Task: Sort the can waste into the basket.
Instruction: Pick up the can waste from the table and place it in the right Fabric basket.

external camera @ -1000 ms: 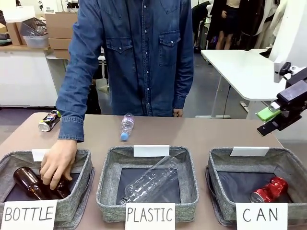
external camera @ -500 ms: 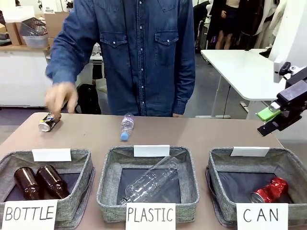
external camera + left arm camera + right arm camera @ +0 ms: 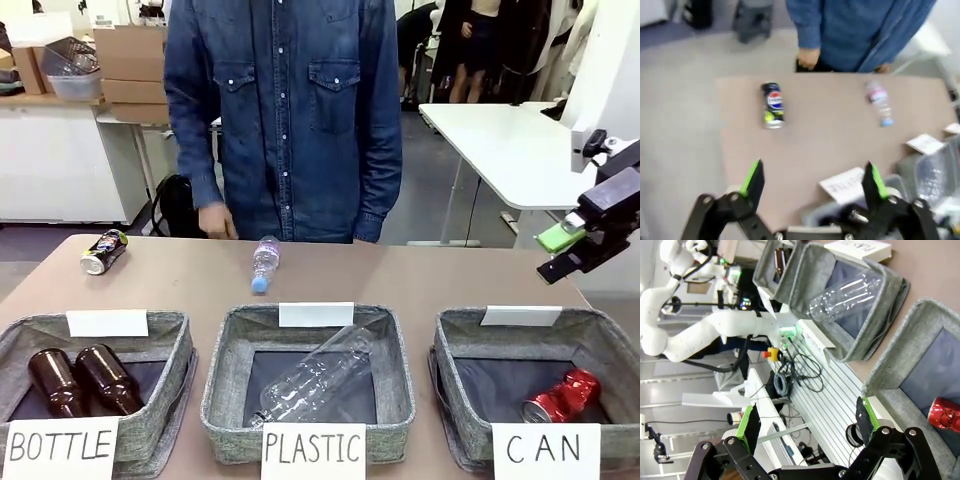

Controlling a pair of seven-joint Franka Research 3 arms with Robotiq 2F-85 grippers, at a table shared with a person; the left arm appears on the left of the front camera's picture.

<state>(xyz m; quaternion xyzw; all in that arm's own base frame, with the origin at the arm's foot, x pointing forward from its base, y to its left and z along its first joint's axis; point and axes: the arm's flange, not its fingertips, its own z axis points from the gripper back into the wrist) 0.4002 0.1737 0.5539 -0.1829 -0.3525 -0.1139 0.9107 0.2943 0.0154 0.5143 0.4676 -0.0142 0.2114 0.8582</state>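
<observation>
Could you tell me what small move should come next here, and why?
Probably lower the open left jaws toward the dark can: it lies on the table nearest that arm, while the red can already sits in the CAN basket.

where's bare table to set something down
Widest bare patch: far right of the table, from the small plastic bottle to the right edge, beyond the CAN basket. A narrower gap between the dark can and that bottle. Crowded: the near edge, where the BOTTLE basket and PLASTIC basket sit.
</observation>
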